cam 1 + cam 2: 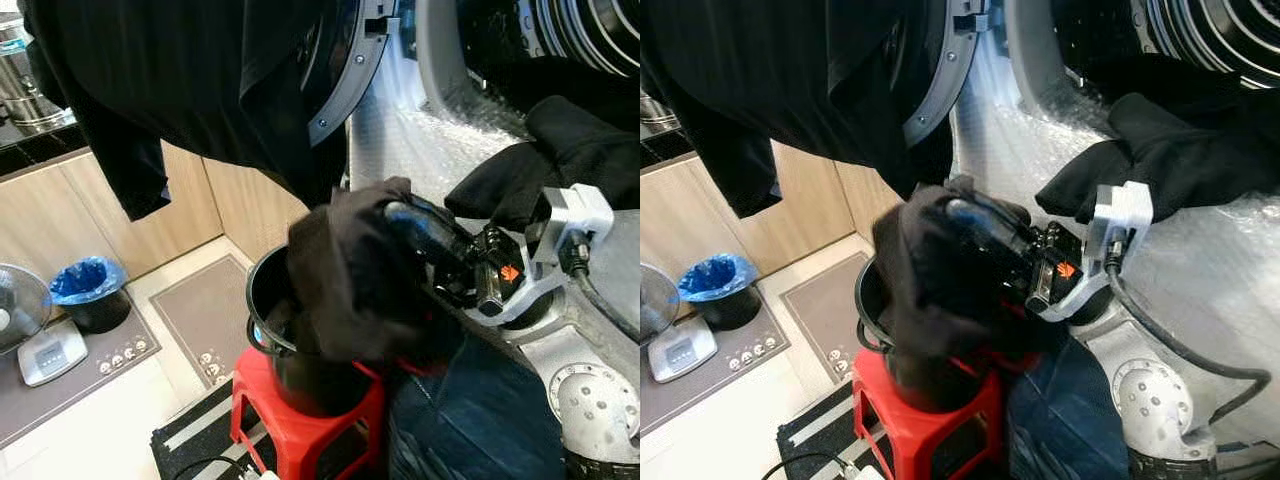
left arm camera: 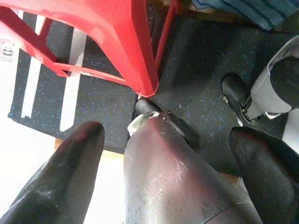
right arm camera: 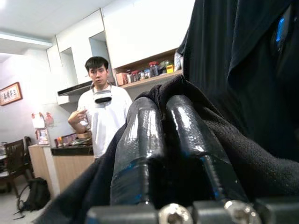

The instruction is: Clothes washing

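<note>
At the far left, one fan [image 1: 18, 305] and one white scale [image 1: 50, 353] stood on a grey floor mat [image 1: 70, 375], with one black bin lined in blue [image 1: 88, 290] just behind them against the wooden cabinets [image 1: 190, 215]. A second grey mat [image 1: 205, 315] lay beside the first, and open pale floor ran between the mats and the striped black rug [image 1: 190, 430].

One red stool [image 1: 300, 420] stood on that rug, carrying one black bucket [image 1: 270, 300]. The left hand [image 2: 163, 172] hung low beside the stool's leg, its two fingers [image 2: 65, 177] spread wide apart and holding nothing, above the robot's own foot [image 2: 236, 93].

Three dark garments were counted, plus one blue denim item [image 1: 480, 410] lying just right of the stool. The first dark garment [image 1: 200, 90] hung over the open washer door [image 1: 345, 70], its lower edge above the bucket. The second, a dark cloth [image 1: 350, 280], was draped over the right hand [image 1: 415, 225] and trailed into the bucket's mouth; the hand's two fingers [image 3: 140, 140] were closed together with the cloth gripped around them. The third dark garment [image 1: 560, 150] lay at the washer's opening [image 1: 560, 40], on the bubble-wrapped front [image 1: 420, 140].

One person [image 3: 105, 112] in a white shirt stood well back in the room.
</note>
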